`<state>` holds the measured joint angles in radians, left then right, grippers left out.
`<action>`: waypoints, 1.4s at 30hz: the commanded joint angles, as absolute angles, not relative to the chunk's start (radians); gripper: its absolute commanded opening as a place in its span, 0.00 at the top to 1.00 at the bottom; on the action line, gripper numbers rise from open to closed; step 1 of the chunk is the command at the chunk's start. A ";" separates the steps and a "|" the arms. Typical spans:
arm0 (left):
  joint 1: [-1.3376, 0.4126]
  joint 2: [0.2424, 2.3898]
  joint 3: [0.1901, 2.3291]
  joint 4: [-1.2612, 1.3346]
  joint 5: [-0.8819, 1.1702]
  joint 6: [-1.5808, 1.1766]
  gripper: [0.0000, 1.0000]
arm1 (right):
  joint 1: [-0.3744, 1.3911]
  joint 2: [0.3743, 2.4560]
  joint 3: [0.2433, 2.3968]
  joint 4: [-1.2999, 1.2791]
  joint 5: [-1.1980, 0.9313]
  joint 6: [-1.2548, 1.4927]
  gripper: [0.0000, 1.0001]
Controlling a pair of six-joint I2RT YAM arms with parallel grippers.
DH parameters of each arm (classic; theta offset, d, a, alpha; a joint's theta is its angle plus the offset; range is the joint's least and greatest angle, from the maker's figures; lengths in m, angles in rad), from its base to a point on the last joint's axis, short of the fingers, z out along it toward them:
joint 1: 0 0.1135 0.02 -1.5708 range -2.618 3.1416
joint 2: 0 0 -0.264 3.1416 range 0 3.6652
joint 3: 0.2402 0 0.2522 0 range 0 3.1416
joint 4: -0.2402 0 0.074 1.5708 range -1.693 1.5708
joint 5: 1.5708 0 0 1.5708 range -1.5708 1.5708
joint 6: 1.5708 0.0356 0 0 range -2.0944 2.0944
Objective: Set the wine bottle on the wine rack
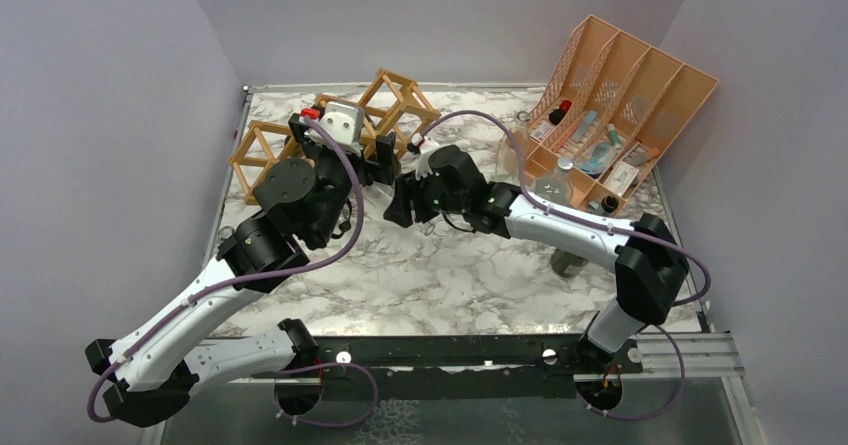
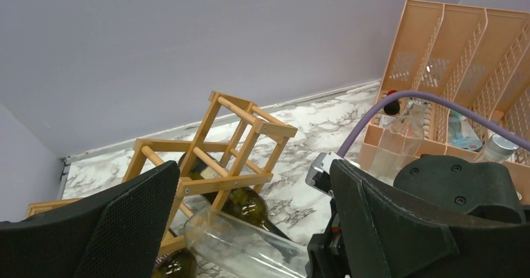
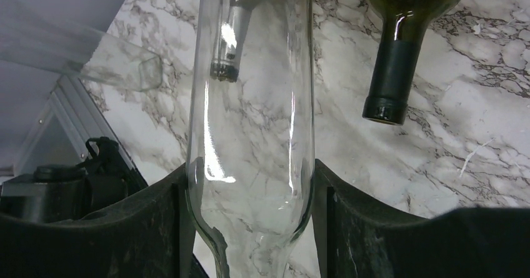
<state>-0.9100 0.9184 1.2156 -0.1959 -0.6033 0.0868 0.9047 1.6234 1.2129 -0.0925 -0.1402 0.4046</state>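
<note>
From above, the left arm reaches to the far left of the marble surface [image 1: 450,275], with the left gripper [image 1: 375,160] right against the wine rack [image 1: 392,93], a tan wooden lattice lying at an angle near the back wall. The right gripper [image 1: 405,203] sits just beside it, toward the middle of the surface. A peach file organizer [image 1: 625,85] holding small items stands well apart at the far right corner.

The left wrist camera shows the left gripper [image 2: 253,178] with its fingers [image 2: 125,228] spread wide and clamping nothing. Between and below them lies the wine bottle [image 2: 244,247], clear glass, with its flat end near the foot of the wine rack [image 2: 231,147]. Whether that end sits inside a cell I cannot tell. A dark green bottle [image 2: 253,204] already lies in one of the rack's cells. The file organizer [image 2: 462,59] rises at the right.

The right wrist camera shows the right gripper [image 3: 250,172] pinching the wine bottle [image 3: 250,103] across its body, with both black fingers [image 3: 156,228] pressed against the glass. The bottle points away from the camera over the surface [image 3: 475,134]. The neck of the dark green bottle [image 3: 394,72] juts in just to its right, clear of it.
</note>
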 commanded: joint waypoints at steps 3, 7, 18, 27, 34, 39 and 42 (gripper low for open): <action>-0.909 0.881 1.229 -0.224 -0.632 0.103 0.05 | 0.909 1.667 1.296 0.052 -0.061 0.483 0.99; -0.908 0.880 1.230 -0.222 -0.627 0.106 0.05 | 0.910 1.699 1.316 0.076 -0.049 0.493 0.99; -0.909 0.893 1.270 -0.244 -0.600 0.102 0.05 | 0.910 1.848 1.434 0.156 0.029 0.581 0.99; -0.909 0.883 1.276 -0.259 -0.600 0.107 0.05 | 0.910 2.015 1.599 0.162 0.083 0.614 0.99; -0.908 0.887 1.276 -0.265 -0.597 0.110 0.05 | 0.909 2.094 1.683 0.166 0.132 0.642 0.98; -0.909 0.888 1.274 -0.266 -0.597 0.112 0.05 | 0.910 2.170 1.793 0.090 0.130 0.647 0.80; -0.908 0.889 1.273 -0.268 -0.597 0.112 0.05 | 0.910 2.201 1.827 0.070 0.127 0.651 0.67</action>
